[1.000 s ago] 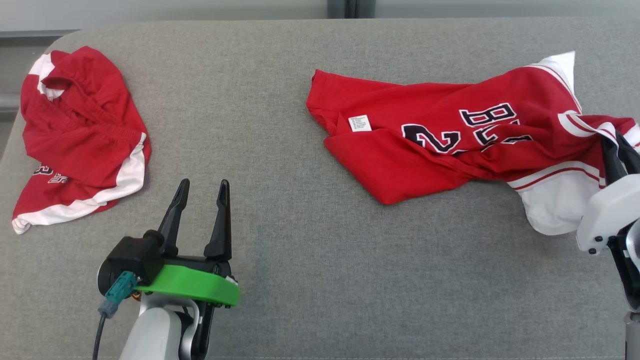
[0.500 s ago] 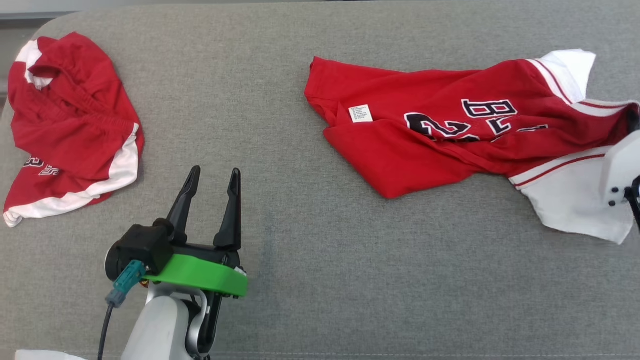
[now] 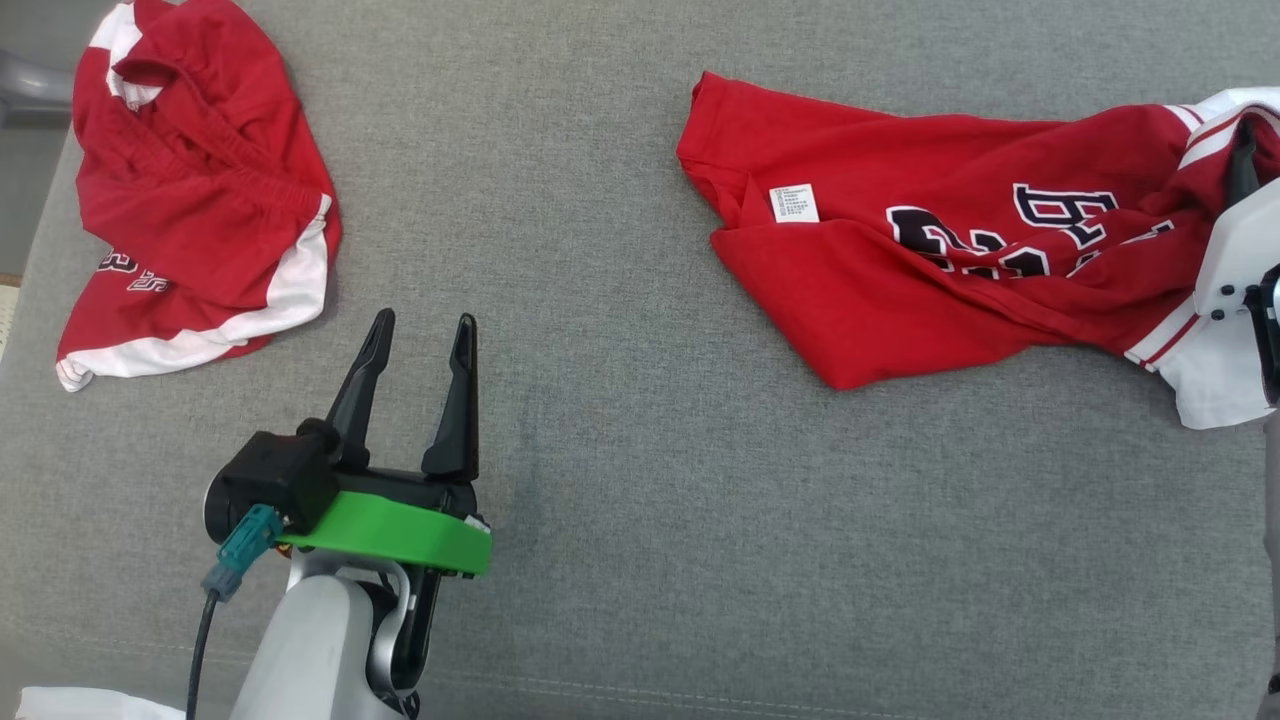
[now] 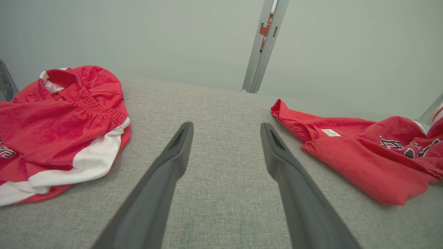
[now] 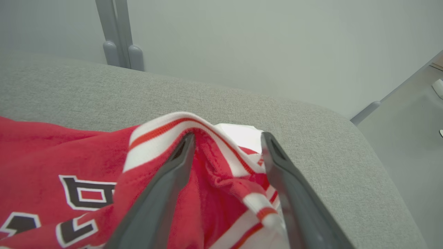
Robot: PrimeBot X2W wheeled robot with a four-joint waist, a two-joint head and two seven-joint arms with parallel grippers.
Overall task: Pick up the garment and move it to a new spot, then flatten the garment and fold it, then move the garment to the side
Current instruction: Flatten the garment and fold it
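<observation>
Jersey (image 3: 900, 290), red with white trim, lies crumpled across the upper right of the head view on a grey padded surface (image 3: 600, 450). At upper left sit red-and-white shorts (image 3: 200, 200), well apart from it, with dark print near their lower edge too small to read. At lower left the left claw (image 3: 424, 320) hovers wide and empty. On the jersey's left end a small white label (image 3: 794, 203) carries print too fine to read. The black, white-edged numerals (image 3: 965, 245) are broken by folds and cannot be read with certainty. The right claw (image 5: 227, 136) stands wide, striped trim bunched loosely between its fingers. Flattening looks next: lift it straight clear so nothing snags, then grip opposite edges and draw them apart evenly.
</observation>
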